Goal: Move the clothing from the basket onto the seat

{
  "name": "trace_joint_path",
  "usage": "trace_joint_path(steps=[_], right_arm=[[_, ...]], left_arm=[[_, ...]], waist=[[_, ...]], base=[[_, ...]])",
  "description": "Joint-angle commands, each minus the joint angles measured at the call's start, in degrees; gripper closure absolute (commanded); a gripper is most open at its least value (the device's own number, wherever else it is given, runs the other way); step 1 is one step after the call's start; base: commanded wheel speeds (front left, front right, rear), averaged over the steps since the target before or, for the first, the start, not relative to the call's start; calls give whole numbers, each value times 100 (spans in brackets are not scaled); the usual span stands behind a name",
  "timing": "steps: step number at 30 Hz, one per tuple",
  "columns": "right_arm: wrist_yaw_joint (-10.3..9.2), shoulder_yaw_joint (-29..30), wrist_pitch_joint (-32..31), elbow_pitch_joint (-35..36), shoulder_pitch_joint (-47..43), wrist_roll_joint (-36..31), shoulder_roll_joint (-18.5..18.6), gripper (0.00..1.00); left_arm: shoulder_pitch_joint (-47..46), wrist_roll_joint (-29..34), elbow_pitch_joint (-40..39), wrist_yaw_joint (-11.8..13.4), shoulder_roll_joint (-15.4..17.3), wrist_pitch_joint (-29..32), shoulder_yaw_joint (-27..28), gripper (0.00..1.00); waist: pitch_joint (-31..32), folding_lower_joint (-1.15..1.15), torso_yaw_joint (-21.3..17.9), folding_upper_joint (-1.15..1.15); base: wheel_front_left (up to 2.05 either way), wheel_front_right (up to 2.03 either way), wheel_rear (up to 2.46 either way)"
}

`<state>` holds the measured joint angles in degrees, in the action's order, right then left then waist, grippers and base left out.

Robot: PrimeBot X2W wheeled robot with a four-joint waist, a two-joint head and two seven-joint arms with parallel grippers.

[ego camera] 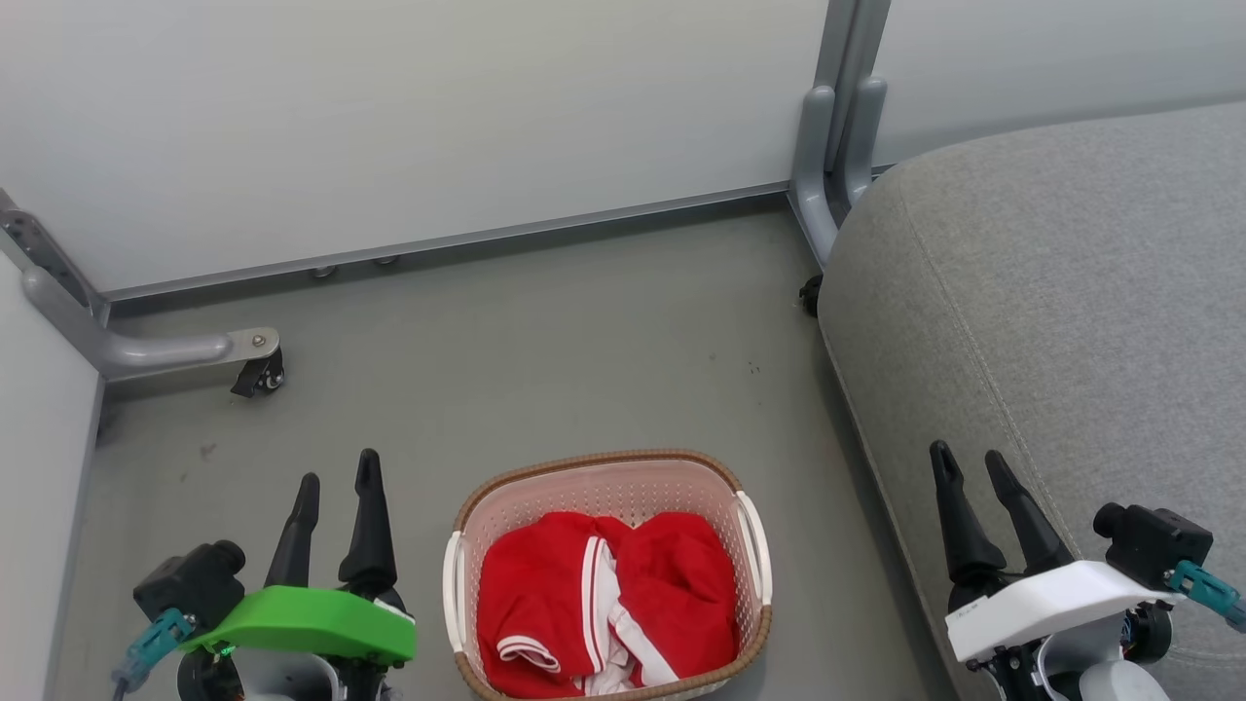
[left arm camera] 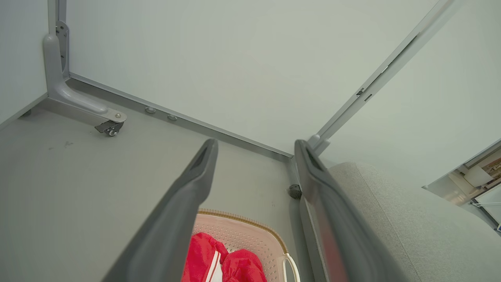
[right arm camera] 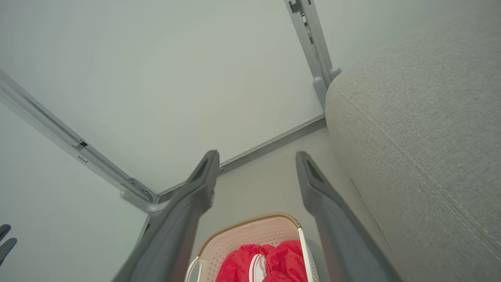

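Floor: grey, smooth, a few dark scuffs; pale partition panels stand along its far and left edges; grey metal foot juts from the left corner, black caster under its tip; grey upright post joins two panels at far right; second small caster at its base; two round studs under the far panel's rail.

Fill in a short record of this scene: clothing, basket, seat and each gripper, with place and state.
basket: on the floor, left of the seat
seat: grey, bare where visible
clothing: red, bunched inside the basket
left gripper: open, empty, left of the basket
right gripper: open, empty, by the seat's edge
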<state>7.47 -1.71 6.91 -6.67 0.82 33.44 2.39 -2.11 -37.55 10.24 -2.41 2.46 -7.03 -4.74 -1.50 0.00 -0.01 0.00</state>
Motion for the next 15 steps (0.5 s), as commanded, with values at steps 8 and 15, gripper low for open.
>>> trace_joint_path(steps=[8, 15], right_arm=[[2, -45, 182, 220, -15, -688, 42, 0], [2, -57, 281, 296, -37, -1041, 46, 0]], left_arm=[[47, 713, -168, 81, 45, -168, -109, 0], [101, 1126, -200, 34, 48, -266, -192, 0]], waist=[[-17, 0, -5, 0], [-24, 0, -9, 0]], base=[[0, 0, 0], [0, 0, 0]])
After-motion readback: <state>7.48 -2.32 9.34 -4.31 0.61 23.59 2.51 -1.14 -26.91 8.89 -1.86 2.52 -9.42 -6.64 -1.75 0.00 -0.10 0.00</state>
